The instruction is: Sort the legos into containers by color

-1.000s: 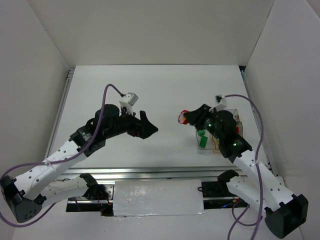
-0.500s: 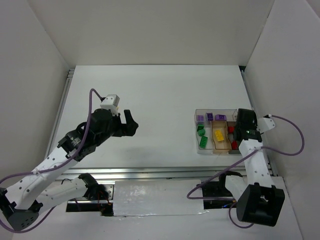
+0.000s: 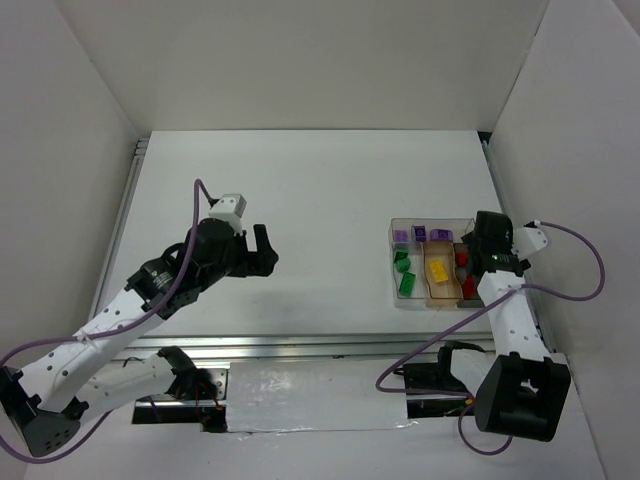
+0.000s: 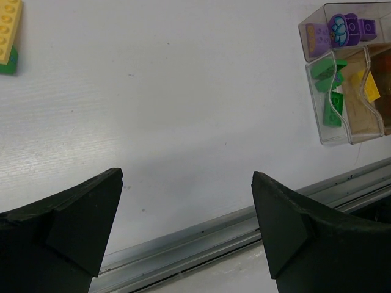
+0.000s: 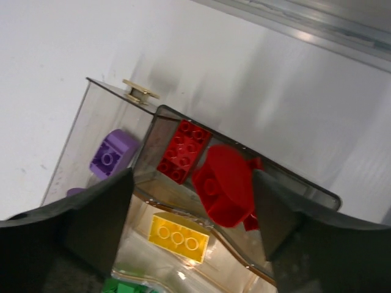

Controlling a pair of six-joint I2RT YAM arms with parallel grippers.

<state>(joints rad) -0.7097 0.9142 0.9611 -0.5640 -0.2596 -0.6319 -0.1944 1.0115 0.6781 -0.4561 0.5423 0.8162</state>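
Seen from above, the left gripper hangs over the white table, well apart from the clear plastic compartmented box at the right. In that box lie small purple studded bricks along the far side, green studded bricks at its left, a yellow studded brick in the middle and red pieces at the right. The right gripper sits over the box's right end

The left wrist view shows its black fingers spread wide, with nothing between them. A long yellow plate lies on top of a green block, far from the box

The right wrist view shows that gripper's fingers wide apart and empty, flanking the compartment that holds a red studded brick and a red rounded piece
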